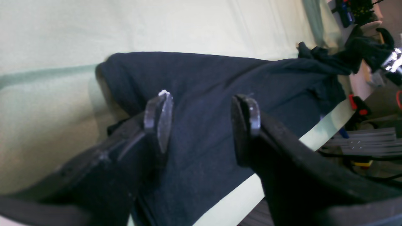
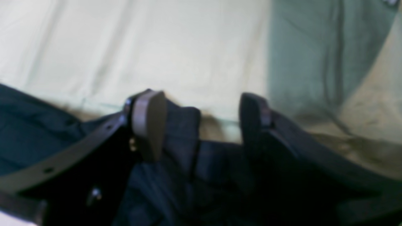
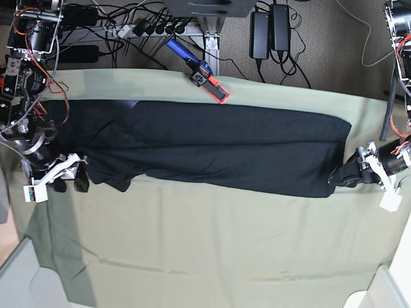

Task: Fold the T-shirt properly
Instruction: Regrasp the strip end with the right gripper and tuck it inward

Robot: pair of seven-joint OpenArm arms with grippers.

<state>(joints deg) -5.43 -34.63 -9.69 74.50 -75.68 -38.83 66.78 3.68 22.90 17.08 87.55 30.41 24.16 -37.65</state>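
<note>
The T-shirt (image 3: 218, 144) looks light, limp and apt to bunch or slide on itself, so I'd judge it best taken by pinching its doubled short ends, not the flat middle. It lies as a long black band across the bench (image 3: 212, 250), on the pale green cloth. The left claw (image 1: 202, 116) stands with fingers apart at one end, black fabric showing between them, and the right claw (image 2: 201, 122) is likewise parted at the other end, cloth bunched in the gap.
</note>
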